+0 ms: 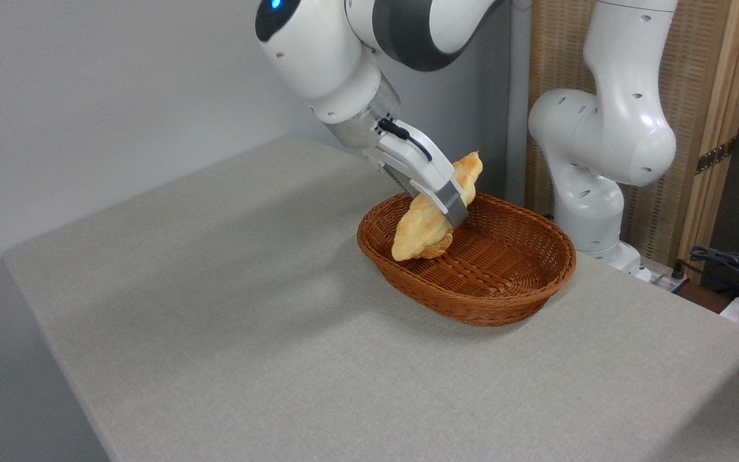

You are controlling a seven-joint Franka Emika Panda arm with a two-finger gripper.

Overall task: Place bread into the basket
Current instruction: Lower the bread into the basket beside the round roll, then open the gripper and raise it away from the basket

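Note:
The long golden-yellow bread (422,226) hangs tilted over the left part of the oval reddish-brown wicker basket (504,301). Its lower end dips inside the basket near the left rim, and its browned upper tip sticks out above the back rim. My gripper (451,208) is opening around the bread at about its middle, reaching down from the upper left. Whether the lower end of the loaf touches the basket floor is unclear.
The basket stands on a grey cloth-covered table (247,308), close to its right back edge. The arm's white base (600,147) rises just behind the basket. Cables (735,269) lie off the table at the far right.

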